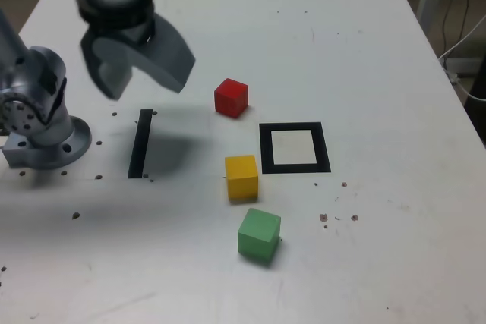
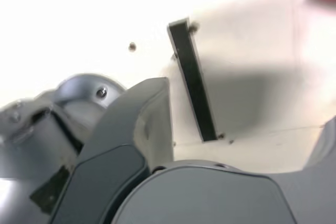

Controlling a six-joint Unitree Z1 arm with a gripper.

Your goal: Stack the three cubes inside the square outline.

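Gripper (image 1: 144,73) is hanging with jaws spread wide, gripping nothing — over the black strip (image 1: 140,143), well apart from the cubes. Red cube (image 1: 231,98), yellow cube (image 1: 241,177), green cube (image 1: 259,235) are sitting separately beside the square outline (image 1: 294,148) — none inside.

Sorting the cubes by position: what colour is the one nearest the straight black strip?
Red, clearest in the exterior view.

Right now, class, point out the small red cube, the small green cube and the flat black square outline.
Red cube (image 1: 231,97), exterior view, front face.
Green cube (image 1: 259,234), exterior view, top face.
Black square outline (image 1: 265,149), exterior view, its left bar.
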